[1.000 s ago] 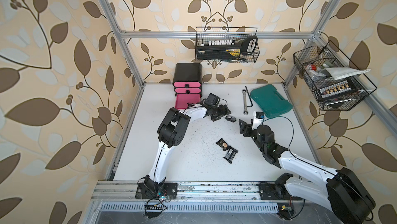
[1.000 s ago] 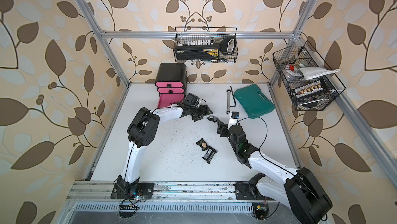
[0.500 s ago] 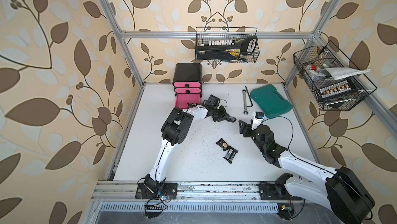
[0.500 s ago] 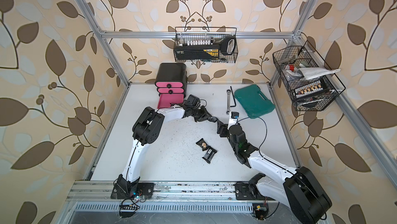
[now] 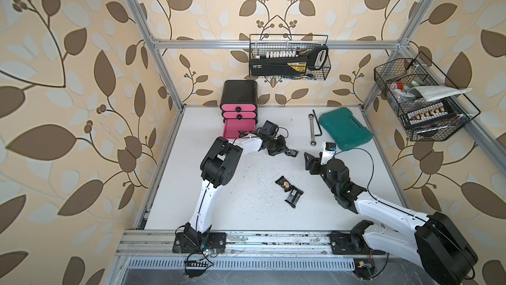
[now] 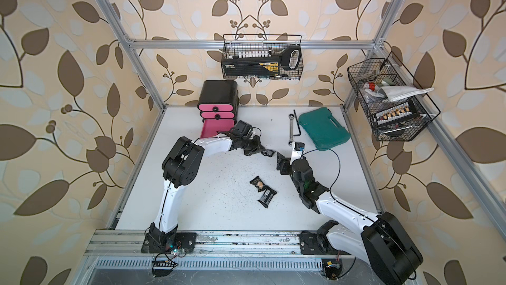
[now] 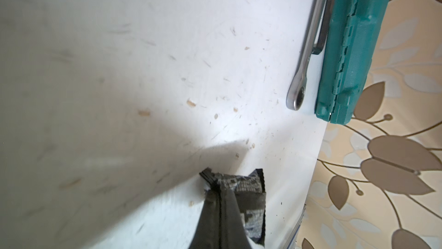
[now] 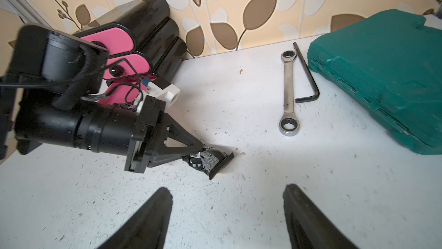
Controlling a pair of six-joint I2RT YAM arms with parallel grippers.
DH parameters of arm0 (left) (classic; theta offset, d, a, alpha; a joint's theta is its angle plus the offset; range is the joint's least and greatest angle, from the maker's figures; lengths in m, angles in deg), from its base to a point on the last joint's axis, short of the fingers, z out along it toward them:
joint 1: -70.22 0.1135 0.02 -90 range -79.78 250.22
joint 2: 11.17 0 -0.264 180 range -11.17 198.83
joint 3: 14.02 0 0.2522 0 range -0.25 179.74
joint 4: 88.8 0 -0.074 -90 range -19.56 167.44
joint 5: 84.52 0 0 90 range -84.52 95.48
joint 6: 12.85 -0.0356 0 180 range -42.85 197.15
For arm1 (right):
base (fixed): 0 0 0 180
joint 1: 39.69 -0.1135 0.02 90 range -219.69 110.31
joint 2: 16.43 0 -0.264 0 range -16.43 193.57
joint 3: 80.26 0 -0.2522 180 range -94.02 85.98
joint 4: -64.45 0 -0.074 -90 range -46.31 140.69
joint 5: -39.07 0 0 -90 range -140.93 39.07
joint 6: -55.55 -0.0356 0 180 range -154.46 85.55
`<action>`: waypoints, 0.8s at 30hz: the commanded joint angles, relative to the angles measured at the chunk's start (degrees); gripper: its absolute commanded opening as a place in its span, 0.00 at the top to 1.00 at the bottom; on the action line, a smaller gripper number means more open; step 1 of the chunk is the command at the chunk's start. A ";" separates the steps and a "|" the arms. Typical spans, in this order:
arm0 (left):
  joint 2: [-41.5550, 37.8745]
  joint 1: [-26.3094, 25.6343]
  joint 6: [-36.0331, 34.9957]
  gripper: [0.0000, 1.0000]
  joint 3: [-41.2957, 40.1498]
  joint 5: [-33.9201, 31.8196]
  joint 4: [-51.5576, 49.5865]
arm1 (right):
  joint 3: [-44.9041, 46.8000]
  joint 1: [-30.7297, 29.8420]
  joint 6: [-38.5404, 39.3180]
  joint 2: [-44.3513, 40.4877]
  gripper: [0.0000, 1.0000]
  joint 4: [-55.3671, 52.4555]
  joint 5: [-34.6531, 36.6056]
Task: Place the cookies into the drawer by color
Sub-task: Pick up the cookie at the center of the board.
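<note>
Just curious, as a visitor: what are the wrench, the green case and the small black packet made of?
The wrench: likely steel, polished; it glints silver. The green case: seemingly moulded plastic, matte, with ribbed edges and scuffs. The black packet: probably thin plastic or foil film; it looks crinkled, with a crimped end.

Bright even daylight, soft shadows, blurred wrist-view edges

in a top view the left gripper reaches low over the white table, pinched on a black cookie packet. the right gripper sits near it, jaws apart and holding nothing. two more black packets lie touching mid-table. the black cabinet has its bottom pink drawer pulled out.
</note>
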 commanded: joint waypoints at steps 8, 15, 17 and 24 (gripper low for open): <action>-19.55 7.03 -10.95 1.00 -10.55 -10.48 -2.01 | -0.49 0.18 -0.60 0.39 0.24 0.14 0.09; -27.12 13.85 -17.08 1.00 -17.39 -23.57 -4.01 | -0.67 0.13 -0.61 0.94 0.24 0.14 -0.05; -27.58 15.76 -18.43 1.00 -18.10 -25.68 -4.07 | -0.76 0.13 -0.59 1.09 0.24 0.11 -0.05; -25.62 19.22 -24.38 1.00 -16.90 -33.72 -5.14 | -0.85 0.10 -0.68 1.53 0.24 0.09 -0.24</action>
